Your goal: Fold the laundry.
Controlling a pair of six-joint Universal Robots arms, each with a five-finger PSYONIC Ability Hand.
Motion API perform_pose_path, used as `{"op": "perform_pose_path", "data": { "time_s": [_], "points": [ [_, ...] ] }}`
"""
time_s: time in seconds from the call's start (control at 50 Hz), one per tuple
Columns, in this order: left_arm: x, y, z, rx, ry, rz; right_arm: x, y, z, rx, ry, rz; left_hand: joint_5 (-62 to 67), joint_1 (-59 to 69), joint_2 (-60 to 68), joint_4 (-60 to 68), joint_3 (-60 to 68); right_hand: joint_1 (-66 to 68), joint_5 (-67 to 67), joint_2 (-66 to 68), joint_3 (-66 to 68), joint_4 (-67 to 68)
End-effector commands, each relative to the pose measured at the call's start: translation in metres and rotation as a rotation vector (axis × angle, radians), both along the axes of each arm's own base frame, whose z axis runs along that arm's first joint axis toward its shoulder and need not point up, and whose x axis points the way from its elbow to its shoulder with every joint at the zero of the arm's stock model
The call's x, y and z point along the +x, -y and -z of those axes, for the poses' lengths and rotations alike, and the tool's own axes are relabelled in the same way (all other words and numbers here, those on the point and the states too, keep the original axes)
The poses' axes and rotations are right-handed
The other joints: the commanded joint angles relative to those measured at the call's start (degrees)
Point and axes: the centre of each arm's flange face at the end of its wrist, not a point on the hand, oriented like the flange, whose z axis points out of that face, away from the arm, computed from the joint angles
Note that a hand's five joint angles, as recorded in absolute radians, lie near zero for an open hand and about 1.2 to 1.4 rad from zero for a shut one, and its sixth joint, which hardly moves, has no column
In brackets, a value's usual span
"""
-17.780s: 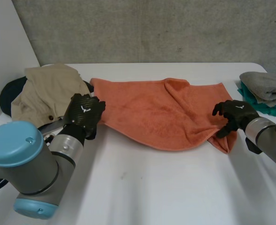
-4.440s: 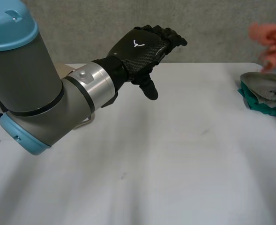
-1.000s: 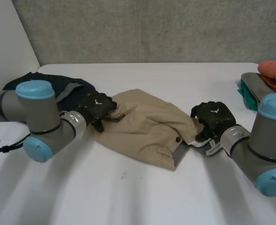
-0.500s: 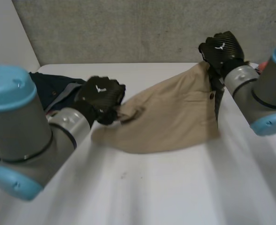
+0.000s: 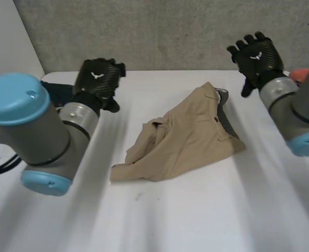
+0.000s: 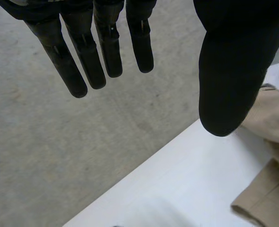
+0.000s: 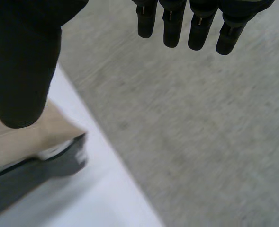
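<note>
A tan garment [image 5: 183, 139] lies crumpled on the white table [image 5: 196, 210] at its middle, with a dark grey lining showing at its far right edge. My left hand [image 5: 97, 79] is raised above the table's far left, apart from the garment, its fingers [image 6: 89, 52] straight and holding nothing; a tan edge [image 6: 267, 156] lies below its thumb. My right hand [image 5: 255, 55] hangs in the air above the far right, fingers [image 7: 191, 23] spread and empty. Below its thumb lie the tan cloth [image 7: 21, 142] and its dark lining [image 7: 40, 175].
A dark garment [image 5: 57, 90] lies at the table's far left behind my left arm. An orange cloth [image 5: 300, 73] peeks out at the far right edge. A grey wall [image 5: 164, 31] rises behind the table.
Both hands have let go of the tan garment and opened. It has dropped from being stretched between them to a crumpled heap on the table. Both hands have risen.
</note>
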Motion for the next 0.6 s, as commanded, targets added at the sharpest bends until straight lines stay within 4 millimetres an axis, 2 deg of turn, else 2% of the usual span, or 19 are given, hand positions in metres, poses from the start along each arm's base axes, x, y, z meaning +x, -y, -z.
{"op": "perform_pose_path", "data": {
  "time_s": [0.02, 0.04, 0.1, 0.12, 0.2, 0.24, 0.26, 0.34, 0.42, 0.6],
  "points": [
    [0.024, -0.049, 0.003, 0.127, 0.093, 0.015, -0.033, -0.041, 0.016, 0.310, -0.072, -0.033, 15.6, 15.2, 15.4, 15.6, 15.1, 6.9, 7.3, 7.7, 7.8, 7.9],
    [0.028, -0.064, 0.009, 0.166, 0.116, 0.029, -0.039, -0.049, 0.023, 0.393, -0.078, -0.046, 20.5, 20.1, 20.3, 20.5, 20.0, 12.3, 12.7, 13.1, 13.1, 13.3],
    [0.032, -0.084, 0.024, 0.220, 0.154, 0.054, -0.044, -0.059, 0.034, 0.493, -0.081, -0.077, 25.8, 25.3, 25.5, 25.8, 25.2, 19.7, 20.1, 20.5, 20.6, 20.7],
    [0.033, -0.095, 0.036, 0.255, 0.180, 0.071, -0.043, -0.064, 0.038, 0.526, -0.079, -0.112, 27.3, 26.8, 27.0, 27.3, 26.7, 23.9, 24.3, 24.7, 24.8, 24.9],
    [0.037, -0.113, 0.059, 0.325, 0.230, 0.095, -0.041, -0.070, 0.048, 0.555, -0.083, -0.181, 27.5, 27.0, 27.2, 27.5, 26.9, 33.5, 33.9, 34.3, 34.4, 34.5],
    [0.038, -0.116, 0.068, 0.354, 0.247, 0.098, -0.041, -0.070, 0.057, 0.578, -0.087, -0.194, 26.4, 26.0, 26.2, 26.4, 25.9, 33.5, 33.9, 34.3, 34.4, 34.5],
    [0.038, -0.116, 0.073, 0.367, 0.256, 0.098, -0.041, -0.067, 0.072, 0.609, -0.097, -0.206, 25.4, 25.0, 25.2, 25.4, 24.9, 33.5, 33.9, 34.3, 34.4, 34.5],
    [0.035, -0.110, 0.095, 0.424, 0.292, 0.099, -0.038, -0.058, 0.096, 0.616, -0.130, -0.219, 16.5, 16.1, 16.3, 16.5, 16.0, 33.5, 33.9, 34.3, 34.4, 34.5],
    [0.027, -0.099, 0.102, 0.417, 0.285, 0.102, -0.034, -0.045, 0.104, 0.554, -0.141, -0.221, 6.4, 6.0, 6.2, 6.4, 5.9, 31.8, 32.2, 32.6, 32.7, 32.9],
    [0.006, -0.060, 0.110, 0.343, 0.241, 0.084, -0.031, -0.021, 0.127, 0.525, -0.142, -0.209, 4.9, 4.5, 4.7, 4.9, 4.4, 16.2, 16.6, 17.0, 17.1, 17.2]
  ]
}}
